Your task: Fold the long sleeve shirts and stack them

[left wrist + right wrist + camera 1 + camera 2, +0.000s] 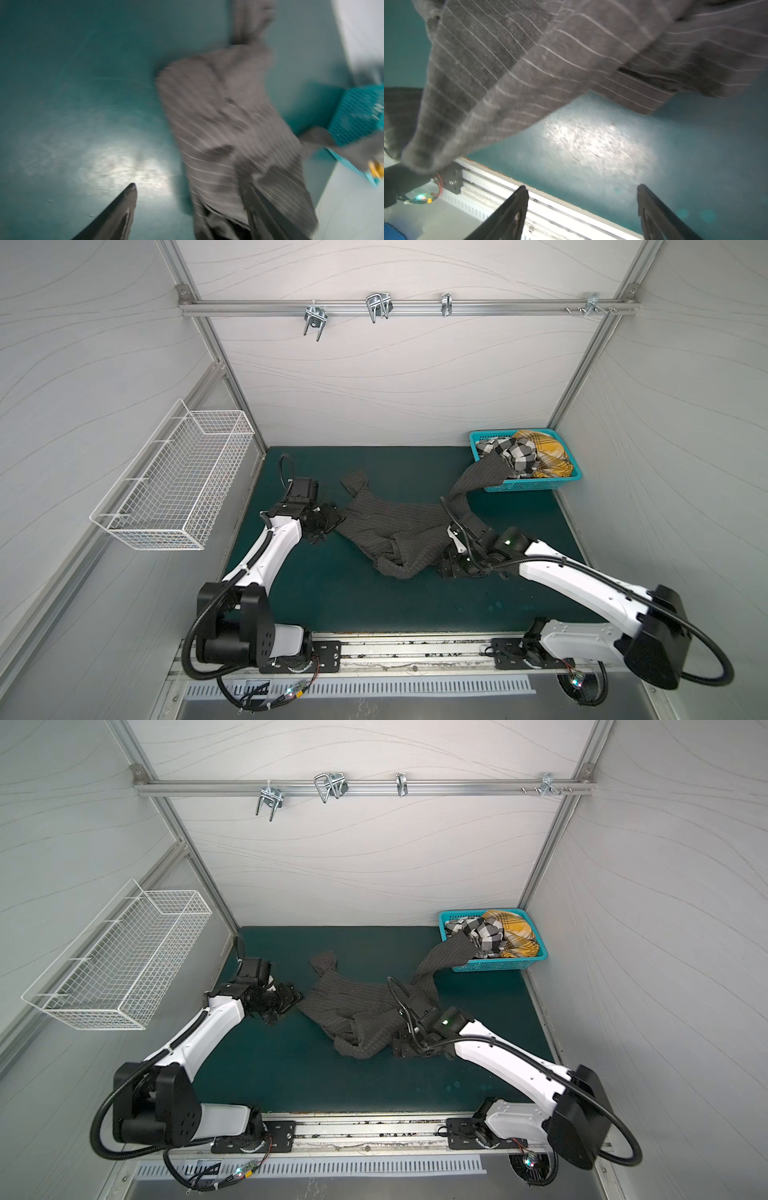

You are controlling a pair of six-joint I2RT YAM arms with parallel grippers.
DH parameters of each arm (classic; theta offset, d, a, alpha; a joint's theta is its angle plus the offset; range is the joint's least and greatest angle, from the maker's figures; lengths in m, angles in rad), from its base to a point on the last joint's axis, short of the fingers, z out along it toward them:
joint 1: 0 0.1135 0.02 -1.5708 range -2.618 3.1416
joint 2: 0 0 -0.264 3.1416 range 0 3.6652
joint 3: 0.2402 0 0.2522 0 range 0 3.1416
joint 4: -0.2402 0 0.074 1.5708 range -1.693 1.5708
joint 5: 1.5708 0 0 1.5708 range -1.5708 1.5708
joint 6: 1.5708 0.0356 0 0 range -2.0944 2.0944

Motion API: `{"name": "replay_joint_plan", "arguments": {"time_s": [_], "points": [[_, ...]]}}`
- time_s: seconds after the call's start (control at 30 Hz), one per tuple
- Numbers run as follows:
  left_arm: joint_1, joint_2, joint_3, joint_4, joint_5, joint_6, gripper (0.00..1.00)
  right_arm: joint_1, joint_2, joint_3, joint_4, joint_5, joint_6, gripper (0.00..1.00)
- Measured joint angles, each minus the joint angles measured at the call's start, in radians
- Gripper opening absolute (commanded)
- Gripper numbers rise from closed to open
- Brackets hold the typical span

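Dark green matting (332, 597) floored the white-walled cell. At the middle of both top views the charcoal pinstriped shirt (386, 526) (353, 1006) lay crumpled on it, one sleeve trailing up and right over the rim of the teal basket (528, 486). Inside the basket, at centre right, sat the check shirt (515, 456) and the yellow plaid shirt (548, 452). The left gripper (328, 522) was at the pinstriped shirt's left edge. Its blurred wrist view showed both fingers (128, 199) far apart, the right one in front of the cloth, so the pair looked spread. The right gripper (581, 187) was at the shirt's lower right, fingers wide apart over bare matting, holding nothing.
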Motion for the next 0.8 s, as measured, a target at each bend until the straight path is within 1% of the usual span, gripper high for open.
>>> {"name": "replay_joint_plan", "arguments": {"time_s": [0.13,0.2,0.23,0.27,0.3,0.33,0.37,0.4,0.43,0.53,0.6,0.7,0.8], "points": [[0.014,0.149,-0.01,0.086,0.091,-0.003,0.99,0.005,0.171,0.071,0.044,-0.019,0.034,0.84],[0.011,0.216,-0.01,0.144,0.126,-0.014,0.92,-0.006,0.224,0.089,0.068,-0.029,0.044,0.83],[0.01,0.235,-0.01,0.162,0.134,-0.021,0.85,-0.019,0.238,0.09,0.079,-0.042,0.05,0.82],[0.01,0.256,-0.01,0.184,0.143,-0.023,0.74,-0.035,0.249,0.091,0.086,-0.051,0.055,0.76],[0.01,0.274,-0.007,0.201,0.152,-0.029,0.58,-0.061,0.258,0.091,0.092,-0.06,0.06,0.59],[0.01,0.288,0.0,0.212,0.158,-0.037,0.39,-0.085,0.264,0.091,0.098,-0.072,0.063,0.38],[0.009,0.304,0.012,0.226,0.167,-0.042,0.05,-0.121,0.269,0.091,0.107,-0.083,0.058,0.22],[0.009,0.317,0.026,0.236,0.172,-0.044,0.0,-0.158,0.274,0.093,0.113,-0.09,0.052,0.06],[0.009,0.325,0.039,0.243,0.175,-0.046,0.0,-0.188,0.277,0.098,0.113,-0.095,0.049,0.0],[0.009,0.315,0.072,0.256,0.175,-0.049,0.0,-0.277,0.295,0.152,0.08,-0.095,0.014,0.0],[0.009,0.258,0.076,0.246,0.158,-0.053,0.0,-0.32,0.291,0.211,0.041,-0.074,-0.029,0.0],[0.009,0.06,0.086,0.171,0.092,-0.048,0.0,-0.335,0.237,0.314,-0.031,-0.016,-0.1,0.0],[0.008,-0.173,0.151,0.115,0.029,-0.043,0.0,-0.337,0.14,0.413,-0.091,0.04,-0.168,0.0]]}}
